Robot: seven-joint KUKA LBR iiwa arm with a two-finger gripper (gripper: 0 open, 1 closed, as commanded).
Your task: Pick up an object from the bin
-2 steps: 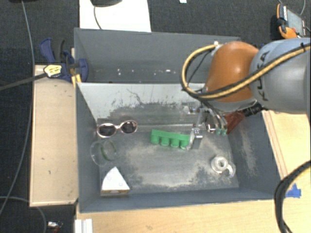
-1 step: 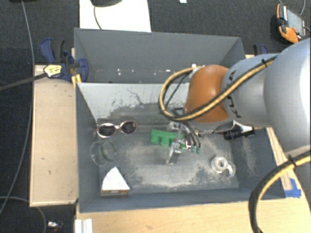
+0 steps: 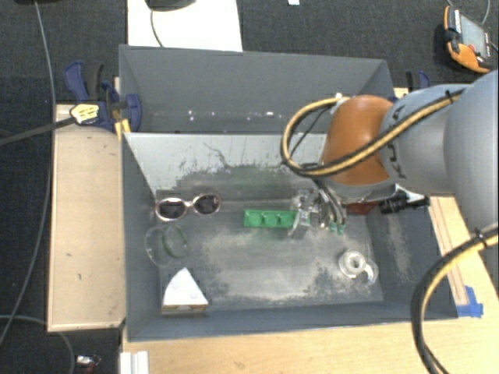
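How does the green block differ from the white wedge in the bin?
The green block is long and flat; the white wedge is triangular. The green block lies mid-bin, its right end by the tool; the white wedge sits apart from it, in a corner. Both rest on the bin floor.

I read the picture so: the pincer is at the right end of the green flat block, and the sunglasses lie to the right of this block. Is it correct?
Not fully. In the camera view the pale-framed sunglasses with dark lenses lie to the left of the green flat plastic block, not to its right. The pincer is indeed at that block's right end.
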